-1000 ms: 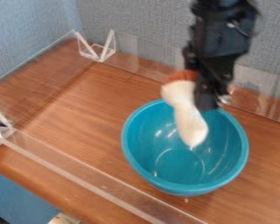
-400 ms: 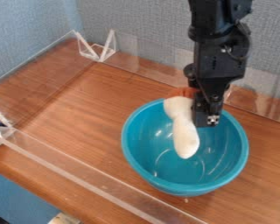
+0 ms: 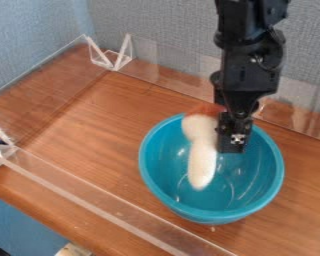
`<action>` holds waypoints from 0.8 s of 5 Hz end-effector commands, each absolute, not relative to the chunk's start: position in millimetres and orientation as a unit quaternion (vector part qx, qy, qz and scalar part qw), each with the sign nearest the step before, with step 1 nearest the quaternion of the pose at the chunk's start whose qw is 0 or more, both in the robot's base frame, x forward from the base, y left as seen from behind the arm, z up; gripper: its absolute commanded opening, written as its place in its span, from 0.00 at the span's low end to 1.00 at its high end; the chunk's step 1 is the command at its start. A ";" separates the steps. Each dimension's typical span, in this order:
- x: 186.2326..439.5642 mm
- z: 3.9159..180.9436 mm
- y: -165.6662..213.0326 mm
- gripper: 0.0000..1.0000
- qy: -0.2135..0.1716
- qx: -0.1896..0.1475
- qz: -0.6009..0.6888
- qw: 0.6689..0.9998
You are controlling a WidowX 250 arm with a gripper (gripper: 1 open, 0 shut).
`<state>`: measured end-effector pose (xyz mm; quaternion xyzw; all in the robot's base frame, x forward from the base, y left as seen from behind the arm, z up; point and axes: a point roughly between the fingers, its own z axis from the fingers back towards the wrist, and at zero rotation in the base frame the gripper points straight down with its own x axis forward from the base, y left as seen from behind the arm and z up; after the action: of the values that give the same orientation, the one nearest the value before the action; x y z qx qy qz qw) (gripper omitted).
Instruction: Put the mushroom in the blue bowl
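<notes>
turquoise plastic bowl [image 3: 172, 185]: lower right
cream-stemmed toy mushroom [image 3: 199, 155]: blurred, inside bowl
black gripper [image 3: 235, 129]: above it, jaw state unclear

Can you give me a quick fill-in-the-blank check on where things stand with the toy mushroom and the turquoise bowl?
1. The cream-stemmed toy mushroom is over the inside of the glossy turquoise-blue plastic ____.
2. The bowl stands on a ____ wooden table.
3. The black gripper reaches toward the bowl from ____.
4. The mushroom looks ____ in the picture, so its contact with the gripper cannot be told.

Missing words: bowl; brown; above; blurred
</notes>
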<state>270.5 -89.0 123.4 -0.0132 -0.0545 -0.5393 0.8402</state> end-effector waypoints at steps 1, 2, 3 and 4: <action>276.3 137.1 -85.5 1.00 -0.082 0.000 -0.524 0.848; 279.4 132.5 -78.0 1.00 -0.075 0.011 -0.493 0.867; 282.4 129.4 -69.7 1.00 -0.069 0.018 -0.498 0.864; 286.4 120.9 -62.6 1.00 -0.066 0.023 -0.507 0.859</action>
<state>281.9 -64.2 112.2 0.0161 -0.0504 -0.5081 0.8597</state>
